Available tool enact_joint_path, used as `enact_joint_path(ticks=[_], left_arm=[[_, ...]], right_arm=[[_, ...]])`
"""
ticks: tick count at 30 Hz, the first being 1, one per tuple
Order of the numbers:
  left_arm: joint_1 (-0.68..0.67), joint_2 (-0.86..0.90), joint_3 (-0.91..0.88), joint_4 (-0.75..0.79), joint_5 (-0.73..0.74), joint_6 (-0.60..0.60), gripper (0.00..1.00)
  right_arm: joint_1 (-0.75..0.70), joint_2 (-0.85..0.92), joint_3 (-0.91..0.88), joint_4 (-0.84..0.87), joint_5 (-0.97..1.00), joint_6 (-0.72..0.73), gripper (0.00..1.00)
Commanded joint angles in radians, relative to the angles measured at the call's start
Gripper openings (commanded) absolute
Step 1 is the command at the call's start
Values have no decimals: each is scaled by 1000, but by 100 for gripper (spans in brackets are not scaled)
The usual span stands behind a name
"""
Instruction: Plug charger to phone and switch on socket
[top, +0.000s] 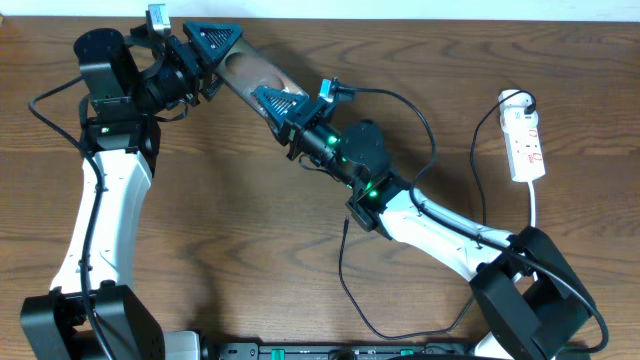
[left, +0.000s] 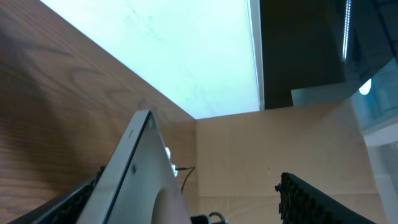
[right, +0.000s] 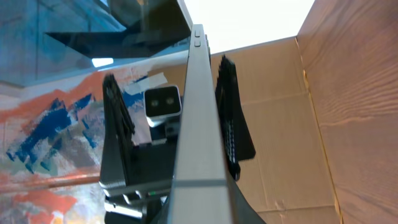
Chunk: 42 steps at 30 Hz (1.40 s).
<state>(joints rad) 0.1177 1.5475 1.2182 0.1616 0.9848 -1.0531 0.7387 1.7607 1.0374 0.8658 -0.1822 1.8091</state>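
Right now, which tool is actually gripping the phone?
The right tool, shut on one end of the phone. The left tool at the other end is open, one finger well clear.

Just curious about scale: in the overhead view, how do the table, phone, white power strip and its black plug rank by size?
1. table
2. phone and power strip: these look alike. The phone's ends are covered, so I won't rank them.
3. black plug

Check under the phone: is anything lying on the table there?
The phone is held up off the table, gripped by the right gripper, with the left gripper open around its other end. Only bare wood shows around it; the patch directly beneath is covered.
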Motion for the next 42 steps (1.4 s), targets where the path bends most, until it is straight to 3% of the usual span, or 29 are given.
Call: enact_joint_path(ticks=[1,11,13,15,25,34,36,38,42], left_arm=[[3,-11,-5,5,-6,1,82],[3,-11,-5,5,-9,-2,81],[3,-11,-5,5,-11,-23,68],[3,-11,-5,5,-20,-37,62],[3,-11,-5,5,-29,-71,62],[3,-11,-5,5,-2,-63,62],[3,-11,-5,5,0,-55,47],[3,-11,-5,5,1,-52,39],[3,-11,-5,5,18,-26,39]], right_arm=[[22,-6,15,21,20,4,1],[50,-6,15,21,35,3,1],[55,-6,15,21,50,3,1],[63,-6,15,21,72,4,1],[112,-6,15,21,243,4,1],[112,-6,15,38,259,4,1],[112,-6,15,40,259,3,2],[114,-6,15,40,258,3,1],[114,-6,15,40,251,3,2]])
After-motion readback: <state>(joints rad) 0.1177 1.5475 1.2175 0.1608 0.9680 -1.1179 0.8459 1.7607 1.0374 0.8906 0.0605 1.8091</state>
